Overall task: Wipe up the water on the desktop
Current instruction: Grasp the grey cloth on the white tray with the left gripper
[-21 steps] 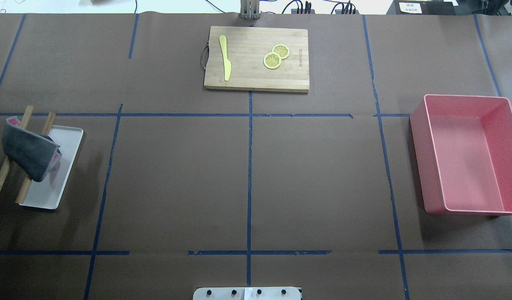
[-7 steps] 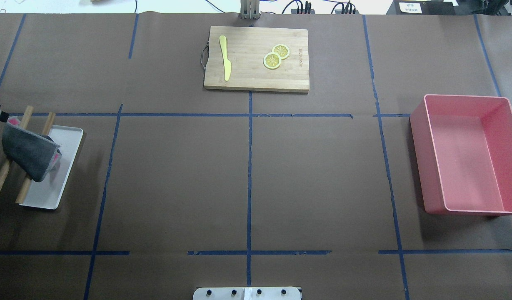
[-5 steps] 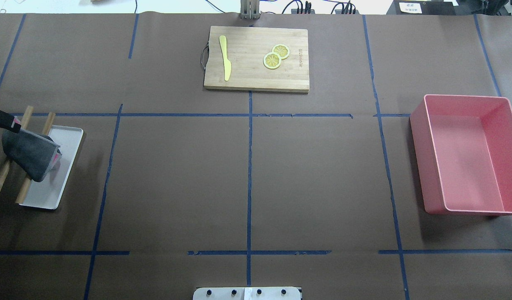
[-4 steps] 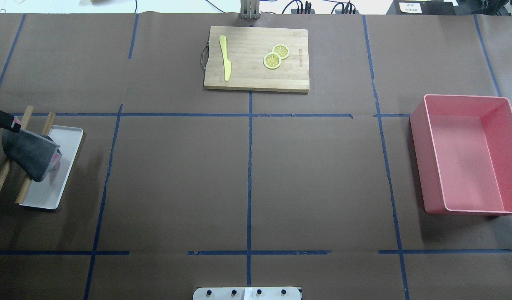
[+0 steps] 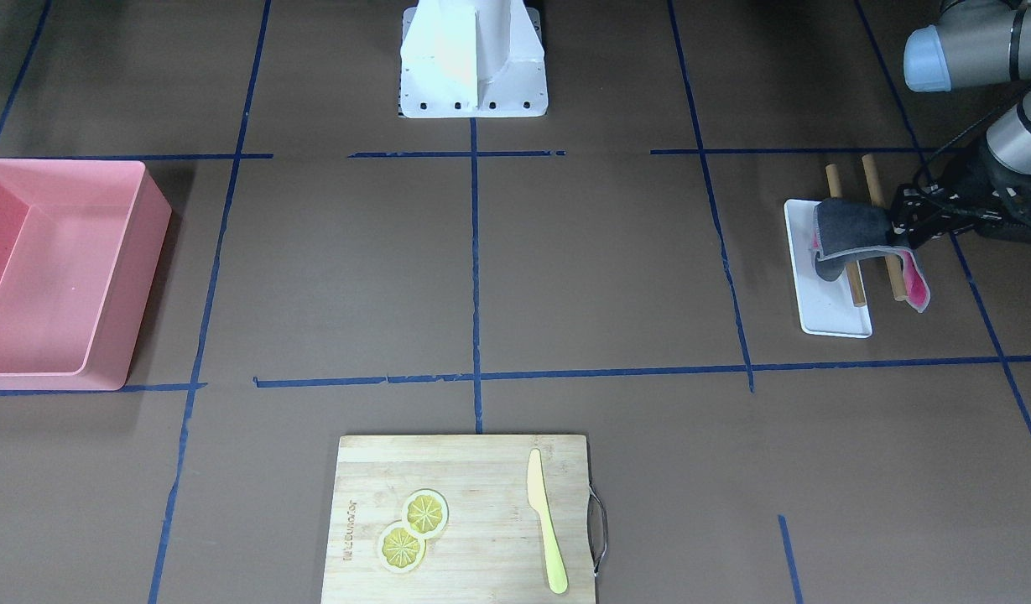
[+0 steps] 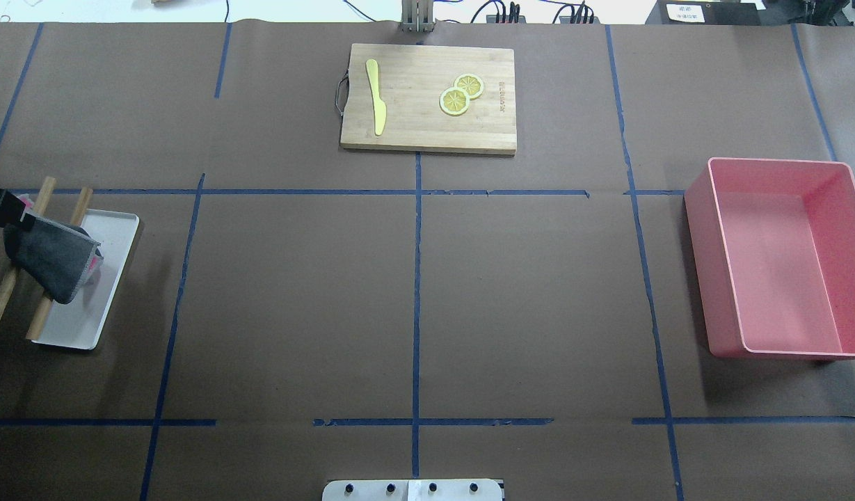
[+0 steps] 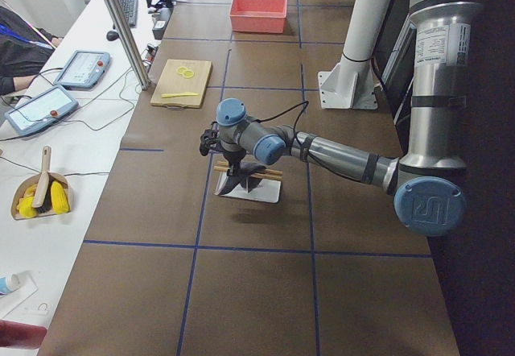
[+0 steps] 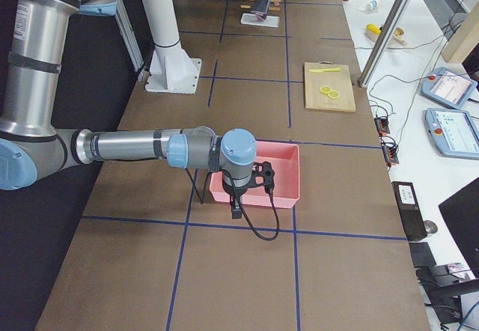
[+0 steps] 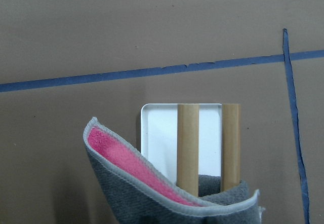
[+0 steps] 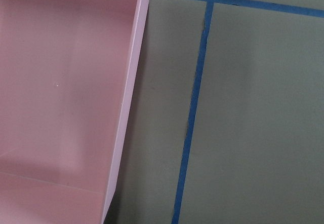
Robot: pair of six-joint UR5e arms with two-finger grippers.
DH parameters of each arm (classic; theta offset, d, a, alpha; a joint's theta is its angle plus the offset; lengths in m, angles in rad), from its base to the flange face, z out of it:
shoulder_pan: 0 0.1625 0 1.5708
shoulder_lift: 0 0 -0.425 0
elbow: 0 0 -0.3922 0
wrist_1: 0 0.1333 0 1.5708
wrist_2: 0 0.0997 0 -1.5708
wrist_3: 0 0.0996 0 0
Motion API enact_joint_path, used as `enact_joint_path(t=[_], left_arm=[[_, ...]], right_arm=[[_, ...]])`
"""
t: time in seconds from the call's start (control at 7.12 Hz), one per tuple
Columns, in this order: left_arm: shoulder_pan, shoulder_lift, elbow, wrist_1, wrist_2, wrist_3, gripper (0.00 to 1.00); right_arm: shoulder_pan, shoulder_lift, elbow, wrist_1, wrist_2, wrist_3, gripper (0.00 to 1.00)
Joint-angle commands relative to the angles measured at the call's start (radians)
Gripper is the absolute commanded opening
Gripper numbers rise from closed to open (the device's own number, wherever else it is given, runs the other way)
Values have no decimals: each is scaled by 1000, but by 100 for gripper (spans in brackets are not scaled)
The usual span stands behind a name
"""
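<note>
The desktop (image 6: 295,292) is brown with blue tape lines; I see no water on it. A grey cloth with a pink inner side (image 6: 48,254) hangs over two wooden rods (image 6: 44,191) on a white tray (image 6: 72,327) at the far left. My left gripper (image 5: 908,225) is at the cloth's (image 5: 851,226) outer edge, its jaws apart on either side of that edge. The left wrist view shows the cloth (image 9: 152,203) close below, with no fingers in view. My right gripper (image 8: 234,197) hovers by the pink bin (image 8: 288,174); it is open.
The pink bin (image 6: 712,278) stands at the right. A wooden cutting board (image 6: 413,132) at the far middle holds a yellow knife (image 6: 376,97) and two lemon slices (image 6: 455,101). The robot's white base (image 5: 473,92) is at the near edge.
My left gripper has come in from the left edge of the overhead view and reached the cloth's upper edge. The cloth, tray, board and bin have not moved.
</note>
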Motion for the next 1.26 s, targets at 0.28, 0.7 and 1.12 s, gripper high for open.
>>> enact_joint_path(t=[0.28,0.7,1.12], left_arm=[[0,0,-16,0,0,0,0],[-5,-14,-34,46,-12,-65,0],[-2,-76,-79,60,-15,-403,0]], right_arm=[[0,0,-2,0,0,0,100],[-3,14,6,3,3,-12,100],[-50,50,88,3,12,0,100]])
